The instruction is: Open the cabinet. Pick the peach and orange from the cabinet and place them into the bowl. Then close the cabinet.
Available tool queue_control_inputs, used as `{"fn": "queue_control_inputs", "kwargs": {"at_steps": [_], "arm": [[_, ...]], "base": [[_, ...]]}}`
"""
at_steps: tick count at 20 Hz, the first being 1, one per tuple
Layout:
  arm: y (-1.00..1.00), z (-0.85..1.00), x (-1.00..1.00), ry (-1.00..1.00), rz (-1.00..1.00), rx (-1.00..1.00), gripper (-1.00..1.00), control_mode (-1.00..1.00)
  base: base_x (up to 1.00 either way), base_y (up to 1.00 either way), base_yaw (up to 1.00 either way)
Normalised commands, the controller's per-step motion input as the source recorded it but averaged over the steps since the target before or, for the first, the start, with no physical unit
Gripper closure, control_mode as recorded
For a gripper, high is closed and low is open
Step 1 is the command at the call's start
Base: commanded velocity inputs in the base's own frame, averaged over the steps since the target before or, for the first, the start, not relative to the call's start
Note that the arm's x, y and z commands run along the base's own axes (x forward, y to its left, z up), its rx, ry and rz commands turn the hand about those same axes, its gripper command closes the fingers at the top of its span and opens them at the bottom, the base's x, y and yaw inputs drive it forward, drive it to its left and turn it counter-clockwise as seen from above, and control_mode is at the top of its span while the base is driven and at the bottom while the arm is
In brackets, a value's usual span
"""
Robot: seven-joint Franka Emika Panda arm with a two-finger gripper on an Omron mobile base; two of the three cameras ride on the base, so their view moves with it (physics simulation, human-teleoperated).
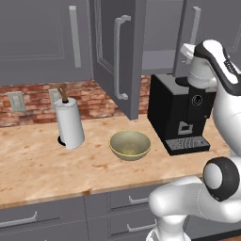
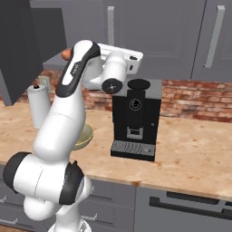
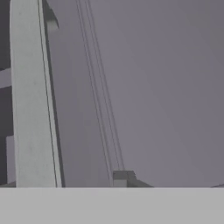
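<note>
Pressed close to the right door's bar handle (image 3: 30,100) of the cabinet (image 1: 117,70); could slip off the bar, scrape the panel, or nudge the coffee machine (image 1: 181,113) at 6 o'clock. Cannot tell how the jaws stand. Counted: two doors, left one swung out; one bowl (image 1: 130,144) on the counter (image 1: 37,160); one reddish fruit (image 2: 66,53), possibly the peach, on the shelf.

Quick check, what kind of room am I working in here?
A kitchen, rendered rather than real: a stone-look counter against a brick backsplash, grey wall cabinet with one door swung open, and a black coffee machine beside a bowl and paper-towel roll.
</note>
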Motion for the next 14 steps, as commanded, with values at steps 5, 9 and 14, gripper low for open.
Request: {"fn": "queue_control_inputs", "kwargs": {"at_steps": [5,9,14], "arm": [[-1.0,0.19,-0.5,-0.03,0.0,0.13,1.0,-1.0],[-1.0,0.23,-0.54,-0.01,0.01,0.11,1.0,-1.0],[-1.0,0.61,-0.42,0.03,0.01,0.08,1.0,-1.0]], "base": [[0.0,0.0,0.0],[0.0,0.0,0.0],[0.0,0.0,0.0]]}}
